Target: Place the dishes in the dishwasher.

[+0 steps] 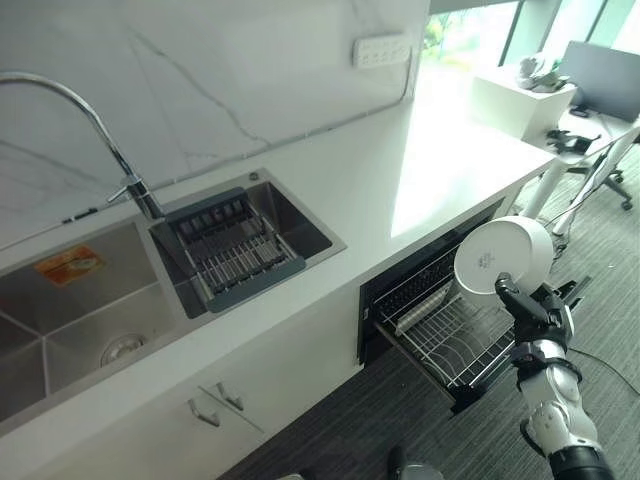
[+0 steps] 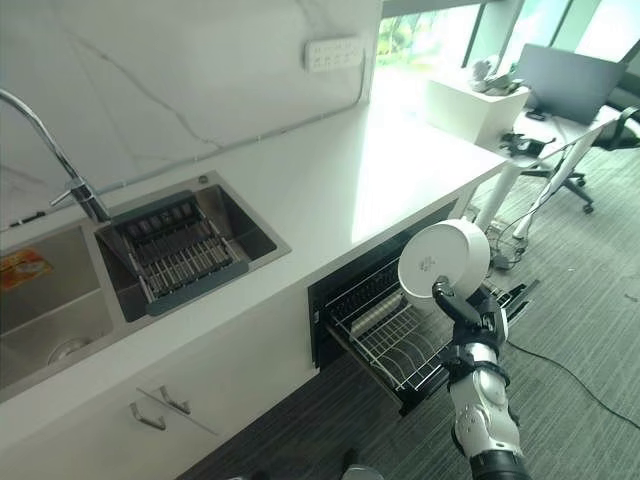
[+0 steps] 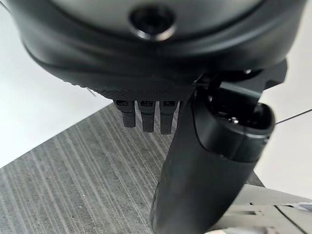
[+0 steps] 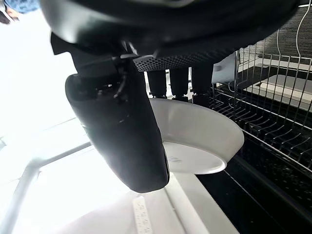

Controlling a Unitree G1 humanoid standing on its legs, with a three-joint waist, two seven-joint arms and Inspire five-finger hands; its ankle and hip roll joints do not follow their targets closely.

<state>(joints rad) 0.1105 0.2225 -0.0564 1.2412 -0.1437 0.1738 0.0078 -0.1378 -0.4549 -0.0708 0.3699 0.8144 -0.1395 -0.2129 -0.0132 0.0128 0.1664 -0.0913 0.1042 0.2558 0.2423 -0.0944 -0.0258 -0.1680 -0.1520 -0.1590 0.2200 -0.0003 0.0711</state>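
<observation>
- The right hand (image 1: 535, 310) pinches a white bowl (image 1: 503, 255) at its lower rim, with the thumb on one face and the fingers on the other.
- The bowl stands on edge in the air, its underside with the foot ring turned toward the head camera.
- It hangs above the outer end of the pulled-out dishwasher rack (image 1: 455, 335), not touching the wires.
- In the right wrist view the bowl (image 4: 204, 141) sits between the dark thumb (image 4: 124, 131) and the row of fingers (image 4: 178, 80), with the rack wires (image 4: 273, 122) just past it.
- The rack is a wire basket drawn out of the black dishwasher opening (image 1: 400, 285) under the white countertop (image 1: 440, 170).
- A pale dish (image 1: 425, 308) lies in the rack near the opening; what kind of dish it is cannot be told.
- The left hand (image 3: 195, 161) shows in its own wrist view above grey striped carpet (image 3: 83, 180), its short fingers (image 3: 146, 114) hanging straight and relaxed, holding nothing.
- A double steel sink (image 1: 90, 310) is set into the countertop, with a curved tap (image 1: 90, 120) behind it.
- A dark drainer basket (image 1: 235, 250) rests across the sink's right basin.
- A white socket strip (image 1: 382, 50) is fixed to the marble wall behind the counter.
- Two cabinet handles (image 1: 215, 405) show on the white front below the sink.
- A white desk with an office chair (image 1: 605, 175) stands well apart on the far right.
</observation>
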